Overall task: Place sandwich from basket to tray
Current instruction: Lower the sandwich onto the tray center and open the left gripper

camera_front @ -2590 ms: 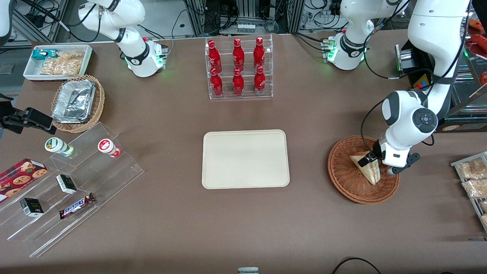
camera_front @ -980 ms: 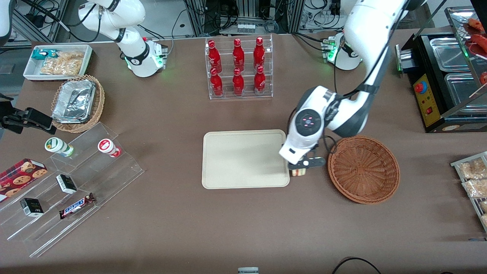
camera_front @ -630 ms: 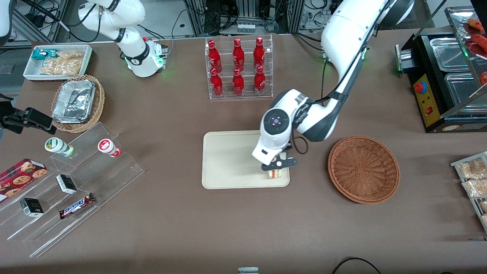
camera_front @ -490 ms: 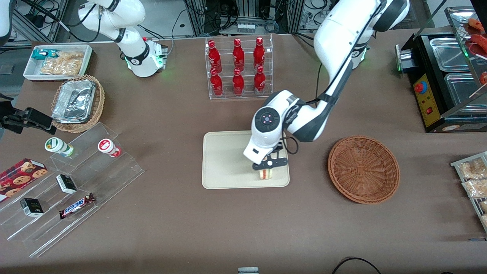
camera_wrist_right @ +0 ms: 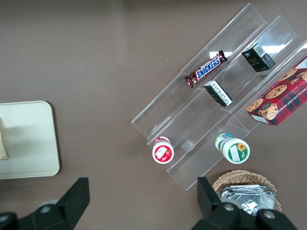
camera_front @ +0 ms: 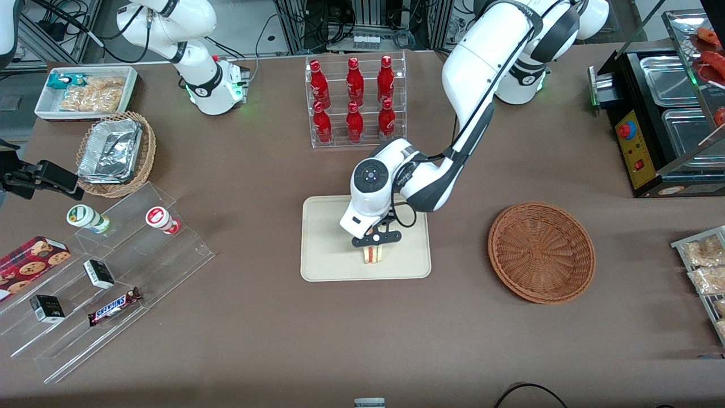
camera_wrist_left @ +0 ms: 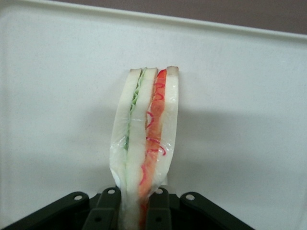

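Black-fingered and pinched tight, the tool [camera_front: 376, 245] grips the sandwich [camera_front: 374, 254] by its narrow end, cut edge hanging down over the tray [camera_front: 323, 249]. Whether the wedge touches the tray's surface cannot be told. The soft bread in slippery film [camera_wrist_left: 144, 143] looks light and easily crushed, so a gentle hold across the flat bread faces seems best. The basket [camera_front: 541, 252] sits empty on the tabletop [camera_front: 255, 334], toward the working arm's end.
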`<state>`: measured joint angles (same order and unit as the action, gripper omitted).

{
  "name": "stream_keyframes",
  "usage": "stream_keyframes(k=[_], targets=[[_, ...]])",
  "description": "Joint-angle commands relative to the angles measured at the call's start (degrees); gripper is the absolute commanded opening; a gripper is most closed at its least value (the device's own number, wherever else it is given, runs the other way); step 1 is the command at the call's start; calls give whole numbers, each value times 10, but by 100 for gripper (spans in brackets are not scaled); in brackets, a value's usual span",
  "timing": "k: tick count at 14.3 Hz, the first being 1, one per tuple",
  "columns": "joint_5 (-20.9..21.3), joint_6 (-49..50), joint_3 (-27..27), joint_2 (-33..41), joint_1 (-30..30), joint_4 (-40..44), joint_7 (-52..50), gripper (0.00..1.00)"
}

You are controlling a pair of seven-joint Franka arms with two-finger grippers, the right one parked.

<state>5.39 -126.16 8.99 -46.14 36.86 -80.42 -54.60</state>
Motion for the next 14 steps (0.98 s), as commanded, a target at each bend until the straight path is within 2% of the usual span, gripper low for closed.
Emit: stream_keyframes(k=[1,4,9,14], targets=[[-7,5,-5,-1,1,18,3,100],[-5,19,-6,23,5,14,2,100],[-2,138,-12,107,-8,11,4,100],[-9,247,-32,147,-47,0,4,100]])
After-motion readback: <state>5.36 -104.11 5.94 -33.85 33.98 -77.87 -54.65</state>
